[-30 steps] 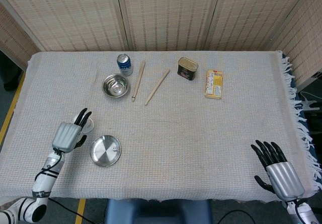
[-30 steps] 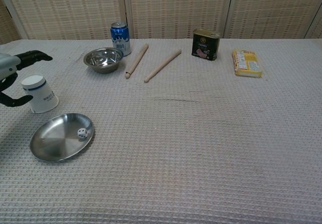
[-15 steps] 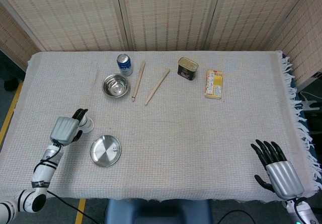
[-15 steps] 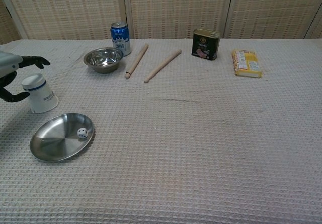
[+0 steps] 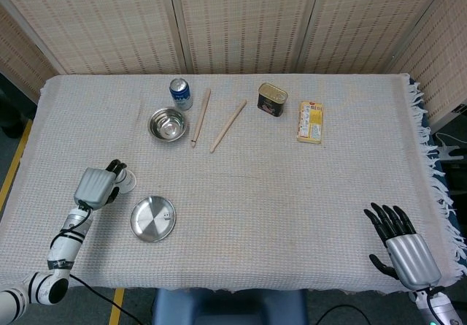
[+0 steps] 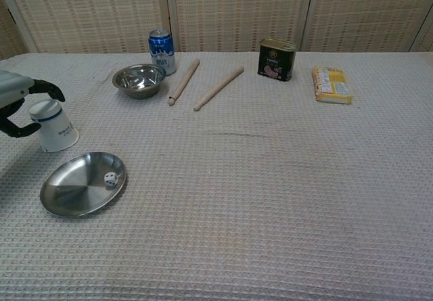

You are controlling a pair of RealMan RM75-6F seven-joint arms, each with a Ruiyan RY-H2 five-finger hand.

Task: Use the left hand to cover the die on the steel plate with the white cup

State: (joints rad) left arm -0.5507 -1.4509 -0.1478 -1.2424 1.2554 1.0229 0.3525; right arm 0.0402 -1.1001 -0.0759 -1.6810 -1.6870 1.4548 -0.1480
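Note:
The white cup (image 5: 126,182) (image 6: 55,126) stands upside down on the cloth, just beyond and left of the steel plate (image 5: 148,225) (image 6: 67,194). A small white die (image 5: 167,214) (image 6: 111,178) lies near the plate's right rim. My left hand (image 5: 95,186) (image 6: 15,93) is at the cup's left side, its fingers curling over the top and its thumb in front; I see no firm grip and the cup rests on the table. My right hand (image 5: 403,247) lies open at the near right edge, fingers spread, holding nothing.
At the back stand a steel bowl (image 5: 168,124) (image 6: 139,80), a blue can (image 5: 180,93) (image 6: 161,51), two wooden sticks (image 5: 201,117) (image 5: 228,125), a small tin (image 5: 271,99) (image 6: 277,59) and a yellow packet (image 5: 310,122) (image 6: 331,84).
My left hand's fingers have curled in from stretched out to wrap closer around the white cup. The cup, the plate, the die and the right hand have not moved.

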